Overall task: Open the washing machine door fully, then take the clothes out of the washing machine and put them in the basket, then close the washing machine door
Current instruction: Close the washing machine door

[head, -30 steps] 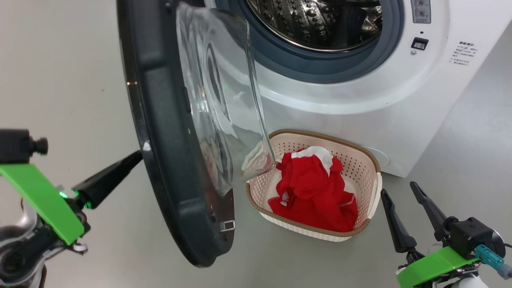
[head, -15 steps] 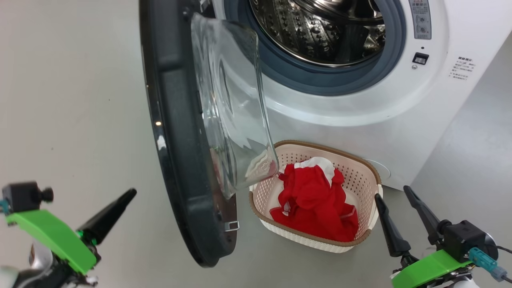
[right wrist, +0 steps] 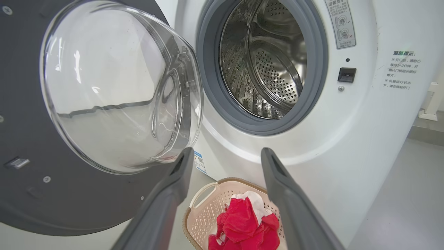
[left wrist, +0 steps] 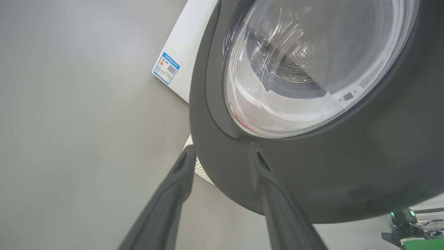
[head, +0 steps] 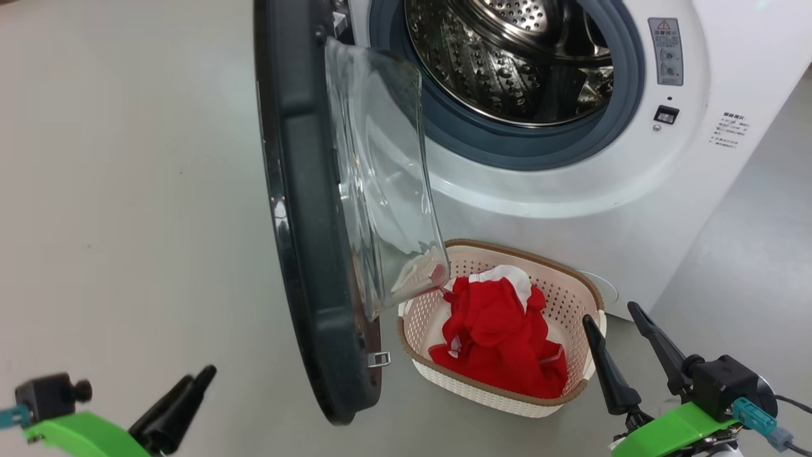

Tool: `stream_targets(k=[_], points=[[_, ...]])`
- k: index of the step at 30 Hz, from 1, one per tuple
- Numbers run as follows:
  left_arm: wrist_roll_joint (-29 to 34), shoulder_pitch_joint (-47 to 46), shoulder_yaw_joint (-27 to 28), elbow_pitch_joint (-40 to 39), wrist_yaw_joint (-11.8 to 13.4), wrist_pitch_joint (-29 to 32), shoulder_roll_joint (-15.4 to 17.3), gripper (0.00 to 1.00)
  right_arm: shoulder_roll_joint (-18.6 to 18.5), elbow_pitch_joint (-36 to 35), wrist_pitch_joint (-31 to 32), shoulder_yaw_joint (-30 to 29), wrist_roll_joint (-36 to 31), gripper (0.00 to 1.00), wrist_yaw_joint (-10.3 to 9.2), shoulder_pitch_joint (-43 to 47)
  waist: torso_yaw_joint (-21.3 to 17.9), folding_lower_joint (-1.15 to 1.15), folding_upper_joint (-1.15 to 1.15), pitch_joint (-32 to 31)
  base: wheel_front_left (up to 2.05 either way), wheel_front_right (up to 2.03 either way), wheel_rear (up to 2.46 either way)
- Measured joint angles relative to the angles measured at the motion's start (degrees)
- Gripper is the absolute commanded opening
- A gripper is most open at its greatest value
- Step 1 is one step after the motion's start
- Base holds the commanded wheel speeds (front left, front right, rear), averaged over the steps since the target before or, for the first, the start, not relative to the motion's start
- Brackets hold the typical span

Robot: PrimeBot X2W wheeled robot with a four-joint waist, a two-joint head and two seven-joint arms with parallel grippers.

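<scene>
While the washing machine door (head: 304,254) hangs open, the left gripper (left wrist: 222,148) sits low on its outer side, apart from it. Its fingers are parted with a moderate gap and hold nothing; the door's black rim is just ahead of the tips. The right gripper (head: 609,311) is spread wide and holds nothing. The basket (head: 571,279) is on the floor just ahead-left of the right tips, against the washing machine (head: 571,209). The red clothes (head: 501,336) are bundled inside the basket. The drum (head: 507,63) is higher up, beyond the right gripper.
</scene>
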Motion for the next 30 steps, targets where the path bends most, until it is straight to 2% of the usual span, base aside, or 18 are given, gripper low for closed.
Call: stream_targets(k=[1, 12, 17, 20, 24, 30], points=[[0.8, 0.4, -0.5, 0.5, 0.0, -1.1, 0.0, 1.00, 0.0, 0.0, 0.0, 0.0, 0.0, 1.00, 0.00, 0.2, 0.0, 0.00, 0.00, -0.2, 0.00, 0.00, 0.00], [5.9, 0.7, -4.0, 7.0, 0.0, -12.0, -1.5, 1.00, 0.1, 0.0, 0.0, -0.3, 0.2, 1.00, 0.00, 2.1, -0.3, 0.00, 0.00, -0.9, 0.00, 0.00, 0.00], [11.4, 0.7, -5.2, 11.0, 0.0, -18.9, -2.6, 1.00, 0.1, -0.2, 0.0, -0.8, 0.2, 1.00, 0.00, 2.5, -0.7, -0.01, 0.00, -1.2, 0.00, 0.00, 0.00], [15.7, 0.7, -4.4, 13.2, 0.0, -20.5, -3.9, 1.00, 0.2, -0.3, 0.0, -1.3, 0.2, 1.00, 0.00, 3.6, -0.9, 0.00, 0.00, -1.4, 0.00, 0.00, 0.00], [23.3, 0.7, 2.0, 12.8, 0.0, -20.7, -7.2, 1.00, 0.4, -0.5, 0.0, -2.2, 0.2, 1.00, 0.00, 4.3, -1.0, 0.00, 0.00, -1.6, 0.00, 0.00, 0.00], [41.4, 3.4, 12.4, 7.6, 1.1, -20.8, -13.0, 1.00, 0.8, -0.7, 0.0, -2.6, 0.2, 1.00, 0.00, 4.4, -1.3, 0.00, 0.00, -1.5, 0.00, 0.00, 0.00]])
